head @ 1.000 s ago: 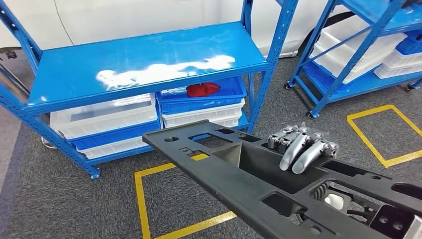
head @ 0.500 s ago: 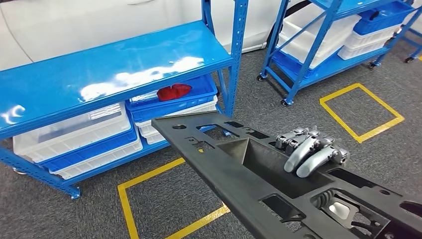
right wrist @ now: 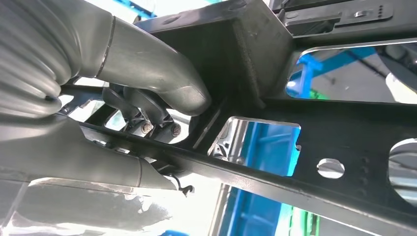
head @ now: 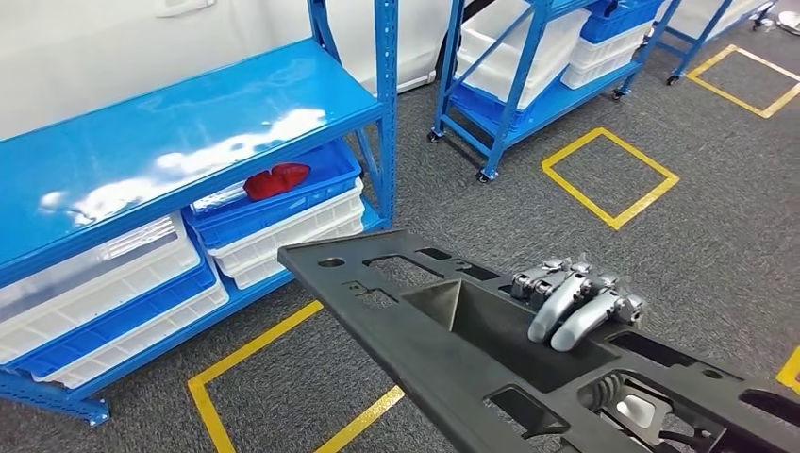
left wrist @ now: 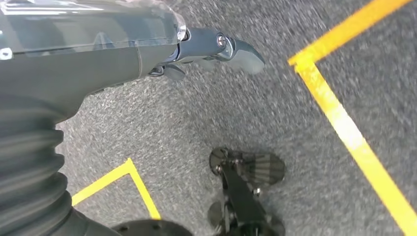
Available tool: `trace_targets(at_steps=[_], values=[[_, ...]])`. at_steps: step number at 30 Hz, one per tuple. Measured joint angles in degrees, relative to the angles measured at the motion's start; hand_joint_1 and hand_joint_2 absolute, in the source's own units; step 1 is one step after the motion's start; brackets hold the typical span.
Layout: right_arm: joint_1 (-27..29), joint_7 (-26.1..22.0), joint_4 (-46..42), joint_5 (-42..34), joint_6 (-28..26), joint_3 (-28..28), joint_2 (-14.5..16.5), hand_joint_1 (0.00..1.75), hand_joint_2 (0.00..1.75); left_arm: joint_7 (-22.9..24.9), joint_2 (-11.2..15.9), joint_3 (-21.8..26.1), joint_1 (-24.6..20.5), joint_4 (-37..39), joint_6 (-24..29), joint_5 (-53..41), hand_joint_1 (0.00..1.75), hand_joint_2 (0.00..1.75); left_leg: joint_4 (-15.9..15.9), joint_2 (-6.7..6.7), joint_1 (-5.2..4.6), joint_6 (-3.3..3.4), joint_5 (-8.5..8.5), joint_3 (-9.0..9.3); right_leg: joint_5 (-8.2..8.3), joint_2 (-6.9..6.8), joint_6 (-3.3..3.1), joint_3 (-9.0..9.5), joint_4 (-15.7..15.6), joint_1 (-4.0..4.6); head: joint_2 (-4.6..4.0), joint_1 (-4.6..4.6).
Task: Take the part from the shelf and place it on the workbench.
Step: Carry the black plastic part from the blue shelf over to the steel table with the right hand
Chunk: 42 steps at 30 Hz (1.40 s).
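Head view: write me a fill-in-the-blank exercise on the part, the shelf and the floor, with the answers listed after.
1. The long black part is held by the robot's ____ hand.
2. The red item lies in a ____ bin under the top board of the shelf.
3. The squares marked on the grey floor are ____ in colour.

Missing words: right; blue; yellow
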Motion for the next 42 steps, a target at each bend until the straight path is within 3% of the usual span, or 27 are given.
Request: trace_targets(at_steps=[2, 3, 5, 7, 8, 10, 11, 12, 14, 16, 18, 20, 21, 23, 24, 25, 27, 28, 29, 31, 33, 35, 36, 38, 40, 42], values=[[0.29, 0.0, 0.19, -0.14, 1.03, 0.31, 0.03, 1.75, 1.75, 0.15, -0.47, 0.01, 0.01, 0.0, 0.18, 0.3, 0.0, 1.75, 0.06, 0.87, -0.27, -0.49, -0.27, 0.18, 1.51, -1.53, -0.82, 3.06, -5.88, 0.47, 0.0, -0.01], [0.34, 0.0, 0.33, -0.09, 1.81, 0.39, 0.09, 1.75, 1.75, 0.08, -0.72, 0.01, 0.01, 0.0, 0.28, 0.43, 0.0, 1.75, 0.04, 1.31, -0.38, -0.77, -0.37, 0.26, 1.45, -1.65, -1.23, 3.35, -6.66, 0.7, 0.0, -0.01], [0.43, 0.0, 0.64, 0.19, 3.43, 0.43, 0.37, 1.75, 1.75, -0.32, -1.22, 0.02, -0.09, 0.0, 0.4, 0.55, 0.0, 1.75, -0.07, 2.06, -0.41, -1.4, -0.56, 0.49, 1.68, -0.46, -1.87, 3.3, -6.83, 0.69, 0.01, -0.02], [0.34, 0.0, 0.89, 0.34, 4.45, 0.4, 0.83, 1.75, 1.75, -0.79, -1.62, 0.02, -0.24, 0.0, 0.43, 0.63, 0.0, 1.75, 1.49, 0.73, -0.24, -1.92, -1.94, 0.12, 2.04, 0.57, -2.57, 3.58, -7.42, 0.38, 0.01, -0.02], [0.27, 0.0, 0.99, 0.3, 4.68, 0.38, 1.1, 1.75, 1.75, -1.02, -1.76, 0.02, -0.26, 0.0, 0.38, 0.66, 0.0, 1.75, 3.92, -0.56, -0.13, -2.1, -3.51, -0.87, 2.21, 1.06, -2.88, 3.72, -7.67, 0.23, 0.01, -0.01], [0.2, 0.0, 1.26, 0.17, 5.09, 0.29, 1.61, 1.75, 1.75, -1.43, -1.93, 0.01, -0.13, 0.0, 0.16, 0.68, 0.0, 1.75, 11.7, -2.67, -0.04, -2.29, -7.28, -4.39, 2.28, 2.22, -3.21, 3.68, -7.7, 0.32, 0.01, -0.02], [0.25, 0.0, 1.39, 0.13, 5.29, 0.23, 1.78, 1.75, 1.75, -1.57, -1.97, 0.02, -0.03, 0.0, 0.03, 0.68, 0.0, 1.75, 14.94, -3.02, -0.03, -2.37, -8.32, -6.01, 2.28, 2.93, -3.27, 3.66, -7.67, 0.37, 0.01, -0.02], [0.27, 0.0, 1.5, 0.1, 5.47, 0.18, 1.92, 1.75, 1.75, -1.65, -1.97, 0.02, 0.02, 0.0, -0.08, 0.67, 0.0, 1.75, 16.47, -3.16, -0.02, -2.41, -8.27, -6.87, 2.28, 3.66, -3.28, 3.66, -7.61, 0.39, 0.01, -0.02], [0.16, 0.02, 1.61, 0.08, 5.51, 0.12, 2.25, 1.75, 1.75, -1.71, -1.95, 0.03, -0.03, 0.0, -0.16, 0.64, 0.0, 1.75, 12.61, -3.49, 0.09, -2.39, -4.87, -5.43, 2.22, 5.13, -3.17, 3.75, -7.4, 0.33, 0.01, -0.02], [-0.32, 0.15, 1.61, -0.17, 5.15, 0.14, 2.63, 1.75, 1.75, -1.65, -1.92, 0.04, -0.12, 0.0, 0.06, 0.59, 0.0, 1.75, 4.86, -5.95, 0.49, -2.31, -1.07, -2.27, 2.03, 6.55, -2.76, 3.55, -6.85, 0.31, 0.0, -0.02], [-1.23, 0.48, 1.59, -1.1, 4.4, 0.22, 2.89, 1.75, 1.75, -1.45, -1.92, 0.08, -0.19, 0.0, 0.76, 0.53, 0.0, 1.75, 1.27, -8.19, 0.7, -2.04, -0.12, -0.87, 2.07, 7.87, -2.04, 2.86, -6.34, 0.26, 0.0, -0.02], [-2.26, 0.94, 1.58, -2.42, 3.56, 0.26, 2.97, 1.75, 1.75, -1.33, -1.91, 0.13, -0.32, 0.0, 1.43, 0.52, 0.0, 1.75, 1.08, -7.62, 0.59, -1.44, -0.16, -0.83, 2.37, 9.09, -1.21, 2.31, -6.33, 0.1, 0.01, -0.02], [-2.75, 1.14, 1.57, -2.94, 3.28, 0.25, 2.96, 1.75, 1.75, -1.32, -1.87, 0.15, -0.46, 0.0, 1.6, 0.54, 0.0, 1.75, 0.84, -6.93, 0.6, -1.01, 0.01, -0.74, 2.26, 8.6, -0.9, 2.1, -6.12, 0.09, 0.01, -0.02], [-3.74, 1.41, 1.58, -3.49, 3.02, 0.22, 2.95, 1.75, 1.75, -1.32, -1.78, 0.19, -0.74, 0.0, 1.73, 0.6, 0.0, 1.75, 0.34, -5.44, 0.61, -0.16, 0.33, -0.57, 0.32, 5.52, -0.39, 0.54, -2.92, 0.17, 0.01, -0.01], [-4.11, 1.43, 1.6, -3.63, 2.93, 0.21, 2.95, 1.75, 1.75, -1.32, -1.71, 0.22, -0.8, 0.0, 1.76, 0.64, 0.0, 1.75, 0.27, -4.66, 0.45, 0.11, 0.36, -0.53, -1.48, 3.62, -0.21, -1.07, 0.5, 0.17, 0.01, -0.01], [-4.36, 1.45, 1.62, -3.71, 2.85, 0.21, 2.95, 1.75, 1.75, -1.31, -1.66, 0.26, -0.79, 0.0, 1.78, 0.67, 0.0, 1.75, 0.27, -3.88, 0.28, 0.28, 0.31, -0.54, -3.37, 2.6, -0.02, -3.04, 4.61, 0.09, 0.01, -0.01], [-4.48, 1.44, 1.7, -3.77, 2.75, 0.22, 2.92, 1.75, 1.75, -1.3, -1.58, 0.32, -0.75, 0.0, 1.79, 0.69, 0.0, 1.75, 0.3, -2.37, 0.04, 0.35, 0.19, -0.54, -5.07, 2.07, 0.19, -5.73, 10.19, -0.1, 0.01, 0.0], [-4.5, 1.45, 1.76, -3.78, 2.73, 0.23, 2.91, 1.75, 1.75, -1.3, -1.57, 0.34, -0.78, 0.0, 1.8, 0.69, 0.0, 1.75, 0.31, -1.67, -0.03, 0.33, 0.11, -0.49, -4.32, 1.93, 0.18, -5.49, 9.83, -0.13, 0.0, 0.0], [-4.54, 1.45, 1.8, -3.83, 2.67, 0.23, 2.9, 1.75, 1.75, -1.3, -1.56, 0.36, -0.85, 0.0, 1.81, 0.66, 0.0, 1.75, 0.32, -1.02, -0.08, 0.27, 0.0, -0.37, -2.67, 1.61, 0.07, -3.98, 7.04, -0.1, 0.0, 0.0], [-4.88, 1.49, 1.85, -4.23, 2.31, 0.25, 2.9, 1.75, 1.75, -1.31, -1.56, 0.36, -0.98, 0.0, 1.94, 0.4, 0.0, 1.75, 0.36, 0.09, -0.25, -0.03, -0.31, -0.06, 0.63, -0.13, -0.49, 0.55, -1.32, 0.27, -0.01, 0.0], [-5.64, 1.73, 1.93, -5.18, 1.15, 0.31, 2.9, 1.75, 1.75, -1.35, -1.43, 0.36, -1.04, 0.0, 2.1, 0.03, 0.0, 1.75, 0.43, 1.06, -0.47, -0.52, -0.63, 0.14, 1.64, -1.26, -1.36, 2.8, -5.9, 0.86, 0.0, -0.01], [-6.16, 2.09, 2.01, -6.14, -0.56, 0.41, 2.87, 1.75, 1.75, -1.43, -1.14, 0.36, -1.2, -0.01, 1.98, -0.25, 0.0, 1.75, 0.34, 2.0, -0.55, -1.08, -0.81, 0.36, 1.58, -0.45, -2.11, 2.72, -6.37, 1.16, 0.01, -0.01], [-6.15, 2.21, 2.01, -6.43, -1.34, 0.5, 2.86, 1.75, 1.75, -1.42, -0.87, 0.36, -1.36, -0.01, 1.87, -0.38, 0.0, 1.75, 0.42, 1.91, -0.46, -1.38, -1.04, 0.45, 1.69, 0.08, -2.4, 2.84, -6.62, 1.05, 0.01, -0.01], [-5.94, 2.14, 1.96, -6.63, -2.35, 0.82, 2.9, 1.75, 1.75, -1.2, -0.44, 0.34, -1.6, -0.02, 1.8, -0.56, 0.0, 1.75, 2.82, -0.01, -0.28, -1.87, -2.81, -0.43, 2.0, 1.03, -3.11, 3.23, -7.26, 0.72, 0.0, -0.01], [-5.37, 1.82, 1.93, -6.58, -2.67, 1.27, 2.96, 1.75, 1.75, -0.71, -0.03, 0.33, -1.49, -0.02, 2.07, -0.76, 0.0, 1.75, 9.5, -2.48, -0.11, -2.17, -6.19, -3.59, 2.07, 2.0, -3.57, 3.45, -7.45, 0.63, 0.0, -0.02], [-4.53, 1.37, 2.05, -6.38, -2.44, 1.73, 2.99, 1.75, 1.75, -0.18, 0.36, 0.33, -1.15, -0.02, 2.63, -0.93, 0.0, 1.75, 15.67, -3.13, -0.05, -2.4, -7.9, -6.93, 2.02, 3.37, -3.69, 3.47, -7.36, 0.7, 0.01, -0.02]])
